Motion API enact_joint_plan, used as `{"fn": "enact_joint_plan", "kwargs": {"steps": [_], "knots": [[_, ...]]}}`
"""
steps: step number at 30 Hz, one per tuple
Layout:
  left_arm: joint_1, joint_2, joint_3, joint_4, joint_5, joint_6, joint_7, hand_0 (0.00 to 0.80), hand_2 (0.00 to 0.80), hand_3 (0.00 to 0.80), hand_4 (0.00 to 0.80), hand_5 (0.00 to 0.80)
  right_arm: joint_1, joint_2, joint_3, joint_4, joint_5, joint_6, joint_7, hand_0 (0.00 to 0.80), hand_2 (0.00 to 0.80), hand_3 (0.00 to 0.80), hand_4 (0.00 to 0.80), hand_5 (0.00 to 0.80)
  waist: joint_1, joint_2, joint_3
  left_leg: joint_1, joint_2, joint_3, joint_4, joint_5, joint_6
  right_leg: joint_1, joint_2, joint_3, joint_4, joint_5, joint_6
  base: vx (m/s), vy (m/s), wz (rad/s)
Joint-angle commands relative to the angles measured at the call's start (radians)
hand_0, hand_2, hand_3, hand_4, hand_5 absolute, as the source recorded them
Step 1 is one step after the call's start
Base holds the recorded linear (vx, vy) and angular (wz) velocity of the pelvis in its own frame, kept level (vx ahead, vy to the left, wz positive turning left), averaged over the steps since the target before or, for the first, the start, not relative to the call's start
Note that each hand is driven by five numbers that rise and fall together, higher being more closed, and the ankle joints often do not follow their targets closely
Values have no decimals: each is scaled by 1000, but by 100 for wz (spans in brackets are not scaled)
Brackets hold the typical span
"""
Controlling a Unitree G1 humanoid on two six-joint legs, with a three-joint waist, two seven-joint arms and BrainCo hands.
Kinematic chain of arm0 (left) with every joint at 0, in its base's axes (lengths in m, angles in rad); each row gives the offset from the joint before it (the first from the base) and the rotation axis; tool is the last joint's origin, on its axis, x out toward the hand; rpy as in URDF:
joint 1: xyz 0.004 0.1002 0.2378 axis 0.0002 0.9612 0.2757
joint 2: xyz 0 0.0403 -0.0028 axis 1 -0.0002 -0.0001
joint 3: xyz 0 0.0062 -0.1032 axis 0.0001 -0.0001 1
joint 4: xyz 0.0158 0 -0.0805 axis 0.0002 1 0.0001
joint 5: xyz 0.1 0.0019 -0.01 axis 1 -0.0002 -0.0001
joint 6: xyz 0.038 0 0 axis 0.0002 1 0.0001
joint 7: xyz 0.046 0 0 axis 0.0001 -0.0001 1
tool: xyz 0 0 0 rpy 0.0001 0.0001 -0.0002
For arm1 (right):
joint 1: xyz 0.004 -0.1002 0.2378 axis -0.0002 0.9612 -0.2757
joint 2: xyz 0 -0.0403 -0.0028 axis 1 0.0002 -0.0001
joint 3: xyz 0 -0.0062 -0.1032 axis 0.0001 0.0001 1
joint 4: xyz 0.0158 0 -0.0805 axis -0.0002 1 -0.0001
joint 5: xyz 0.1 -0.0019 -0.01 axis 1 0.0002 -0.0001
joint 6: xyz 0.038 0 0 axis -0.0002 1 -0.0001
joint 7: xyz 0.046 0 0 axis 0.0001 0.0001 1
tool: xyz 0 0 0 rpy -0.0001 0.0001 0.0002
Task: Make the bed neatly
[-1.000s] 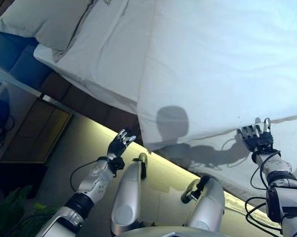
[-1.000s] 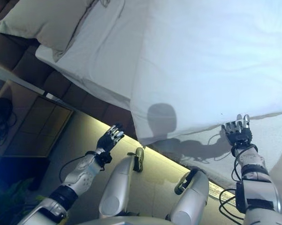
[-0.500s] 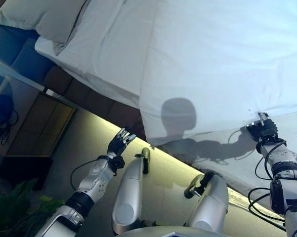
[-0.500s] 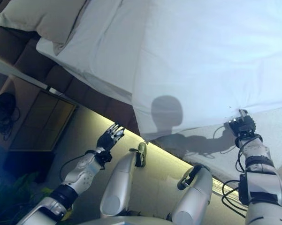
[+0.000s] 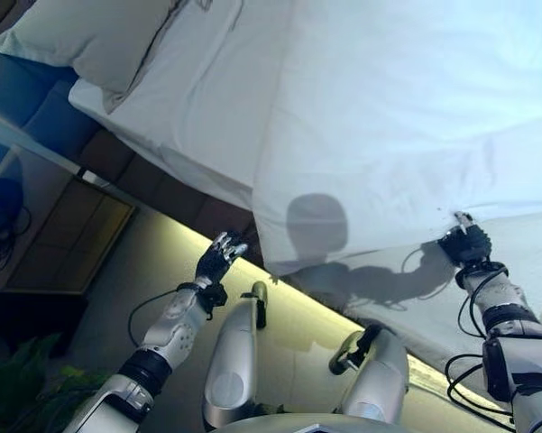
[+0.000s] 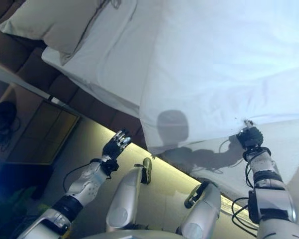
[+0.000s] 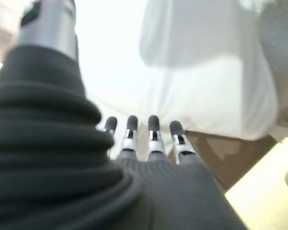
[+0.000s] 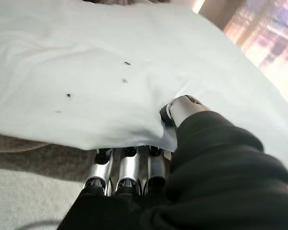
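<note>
Right robot hand (image 5: 465,244) pinches the duvet (image 5: 406,117) edge; fingers underneath.

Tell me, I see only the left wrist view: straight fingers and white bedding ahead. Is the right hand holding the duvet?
Observer: Yes. The right hand pinches the duvet edge, thumb on top, fingers under.
Operator: Does the left hand touch anything?
Observer: No. The left hand is open in the air, beside the duvet's hanging corner.
Operator: Is there a pillow?
Observer: Yes, a pillow lies at the head of the bed.
</note>
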Motion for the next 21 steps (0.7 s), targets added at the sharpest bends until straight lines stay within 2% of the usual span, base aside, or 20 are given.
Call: {"fn": "enact_joint_plan", "kwargs": {"steps": [1, 2, 5, 13, 21], "knots": [[28, 21, 47, -56, 130, 5, 37, 0, 0, 0, 0, 0, -17, 55, 50, -95, -54, -60, 47, 800, 800, 800, 800, 800, 49, -6, -60, 148, 23, -24, -26, -88, 57, 80, -7, 69, -418, 484, 140, 22, -57, -13], [31, 25, 47, -52, 166, 15, 49, 0, 0, 0, 0, 0, -17, 72, 62, -120, -67, -62, 28, 800, 800, 800, 800, 800, 51, -13, -65, 164, 18, -14, -55, -56, 66, 107, -5, 50, -458, 511, 124, 39, -48, -4], [37, 38, 40, -26, 299, 29, 87, 0, 0, 0, 0, 0, -20, 125, 116, -194, -124, -61, -21, 800, 800, 800, 800, 800, 60, -27, -94, 241, 6, -13, -125, -34, 67, 202, 16, 28, -542, 529, 130, 91, -25, 1], [41, 50, 15, -10, 582, 73, 204, 0, 0, 0, 0, 0, 4, 263, 322, -415, -199, 3, -141, 800, 800, 800, 800, 800, 74, -51, -179, 416, -5, 10, -262, -11, 59, 428, 57, -30, -731, 548, 134, 128, 4, -3], [24, 32, -32, -22, 794, 82, 300, 0, 0, 0, 0, 0, 13, 365, 453, -506, -227, 53, -175, 800, 800, 800, 800, 800, 75, -62, -220, 498, -5, 35, -327, 4, 52, 521, 71, -67, -803, 562, 149, 72, 10, -4]]}}
